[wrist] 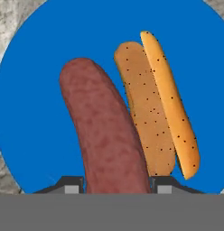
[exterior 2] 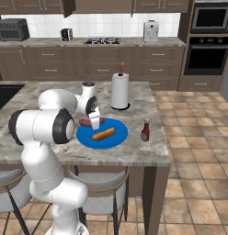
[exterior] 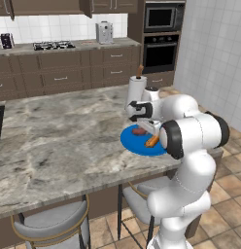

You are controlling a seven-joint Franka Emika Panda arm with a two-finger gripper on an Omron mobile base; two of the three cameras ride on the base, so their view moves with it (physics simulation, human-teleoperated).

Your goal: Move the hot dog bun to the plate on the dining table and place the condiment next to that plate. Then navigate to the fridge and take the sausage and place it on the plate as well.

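While the hand (wrist: 116, 187) grips the sausage (wrist: 105, 135) near its middle over the blue plate (wrist: 37, 45), beside the hot dog bun (wrist: 156, 103), it looks light, smooth, likely slippery; mid-length should hold steady.

- One round flat bright blue plate (exterior 2: 115, 139) on show.
- One smooth reddish-brown sausage (wrist: 107, 135).
- One small orange-tan hot dog bun (wrist: 161, 103), split open.
- One small dark red ketchup bottle with a pale cap (exterior 2: 145, 130).
- One white paper towel roll on a brown-topped upright holder (exterior 2: 119, 90).
- Two grey cushioned stools (exterior: 52, 224) with dark legs in the left base view.
- One grey-brown marbled stone tabletop (exterior: 59, 146).
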